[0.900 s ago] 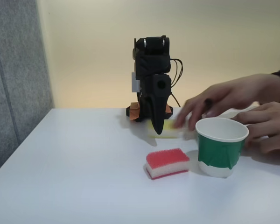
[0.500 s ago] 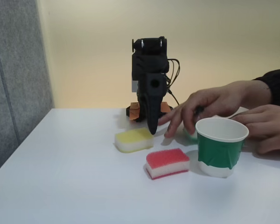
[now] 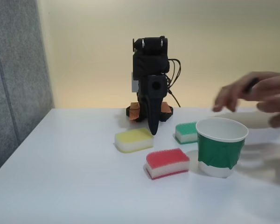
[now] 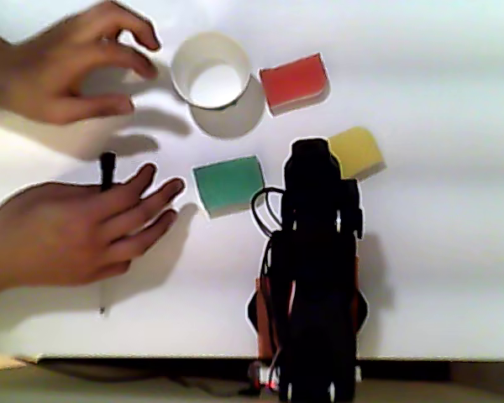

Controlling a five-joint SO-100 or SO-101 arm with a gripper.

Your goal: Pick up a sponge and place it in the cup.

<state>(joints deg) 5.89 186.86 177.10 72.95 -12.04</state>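
The red-topped sponge (image 3: 167, 163) with a white base lies flat on the white table, just left of the green cup (image 3: 220, 150); they stand close but apart. From above, the sponge (image 4: 294, 81) lies beside the cup (image 4: 181, 57), whose white inside holds nothing. My black arm is folded at the back. Its gripper (image 3: 152, 129) points straight down, shut and holding nothing, behind the red sponge and right of the yellow sponge. In the other view the gripper (image 4: 312, 155) sits between the green and yellow sponges.
A yellow-topped sponge (image 3: 134, 140) (image 4: 357, 151) and a green-topped sponge (image 3: 186, 132) (image 4: 228, 185) lie near the gripper. A person's hands (image 3: 252, 91) hover right of the cup; from above, one hand (image 4: 67, 59) is beside the cup and the other hand (image 4: 67, 231) holds a pen.
The hands set the yellow and green sponges down, then lifted away to the right. The arm, red sponge and cup have stayed put.
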